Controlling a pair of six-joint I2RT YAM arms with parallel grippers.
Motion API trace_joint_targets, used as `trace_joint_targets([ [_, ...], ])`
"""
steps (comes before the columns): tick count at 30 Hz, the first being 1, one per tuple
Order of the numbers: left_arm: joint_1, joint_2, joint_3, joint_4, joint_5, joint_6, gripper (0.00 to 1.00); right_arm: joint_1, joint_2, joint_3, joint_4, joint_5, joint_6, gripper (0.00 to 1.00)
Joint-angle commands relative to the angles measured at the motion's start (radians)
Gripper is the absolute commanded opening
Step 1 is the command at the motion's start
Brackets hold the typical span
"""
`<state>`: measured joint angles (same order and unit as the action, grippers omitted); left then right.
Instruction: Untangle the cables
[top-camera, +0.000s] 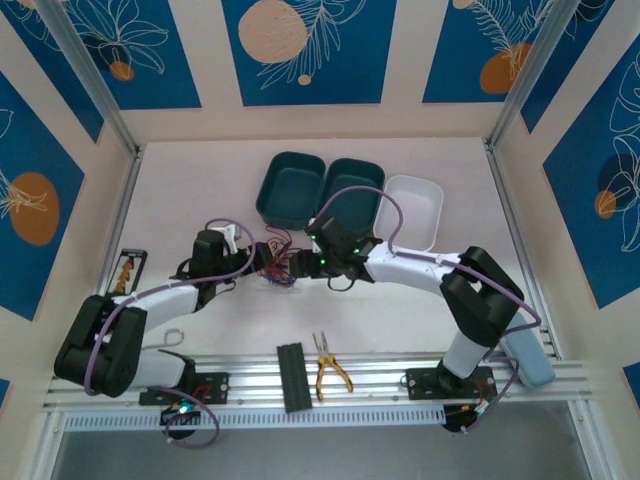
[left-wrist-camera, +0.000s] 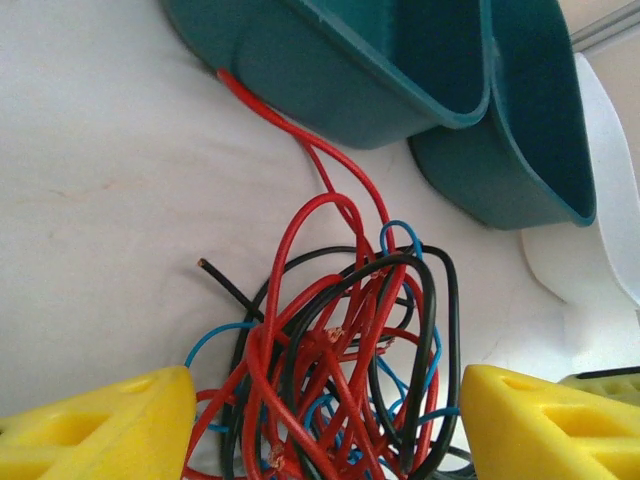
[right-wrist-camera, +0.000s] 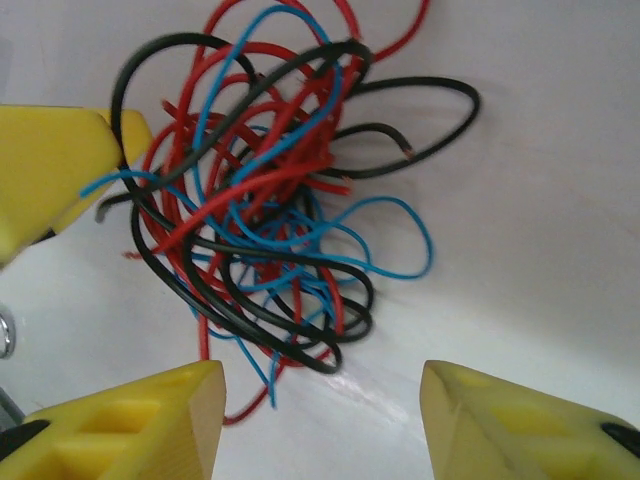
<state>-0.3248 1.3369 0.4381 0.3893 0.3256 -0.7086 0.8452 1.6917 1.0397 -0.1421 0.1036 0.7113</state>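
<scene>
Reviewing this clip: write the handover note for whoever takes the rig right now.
Left gripper: open, straddling the cables.
Right gripper: open, facing them from the opposite side.
Where: red, blue and black strands in one knotted clump on the table, before the teal bins; one red strand reaches a bin.
Done: no strand separated.
Left: grip single strands, pull them apart.

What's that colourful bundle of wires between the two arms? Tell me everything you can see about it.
The cables are thin red, blue and black wires, plastic-coated by the look, looped through one another in one loose knot. It lies on the white table. One red strand trails off to the foot of a teal bin; one black end shows bare copper. The open left gripper straddles the heap's edge.
</scene>
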Motion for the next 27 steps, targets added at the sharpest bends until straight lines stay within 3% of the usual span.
trace_joint_targets([
  [1, -0.013, 0.014, 0.022, 0.033, 0.009, -0.003, 0.68, 0.007, 0.045, 0.057, -0.023, -0.042, -0.027, 0.53],
  [6, -0.014, 0.042, 0.024, 0.039, -0.003, -0.001, 0.60, 0.003, 0.091, 0.105, -0.047, -0.044, -0.045, 0.51],
  [11, -0.028, 0.085, 0.031, 0.082, 0.011, -0.005, 0.44, -0.003, 0.117, 0.119, -0.050, -0.057, -0.037, 0.36],
  [16, -0.068, 0.132, 0.043, 0.124, 0.028, -0.012, 0.28, -0.013, 0.102, 0.076, -0.048, -0.053, 0.008, 0.16],
  [23, -0.150, 0.187, 0.060, 0.197, 0.042, -0.028, 0.21, -0.043, -0.004, -0.052, -0.072, -0.018, 0.088, 0.01],
  [27, -0.175, 0.210, 0.067, 0.228, 0.044, -0.039, 0.18, -0.050, -0.088, -0.132, -0.113, 0.031, 0.130, 0.00],
])
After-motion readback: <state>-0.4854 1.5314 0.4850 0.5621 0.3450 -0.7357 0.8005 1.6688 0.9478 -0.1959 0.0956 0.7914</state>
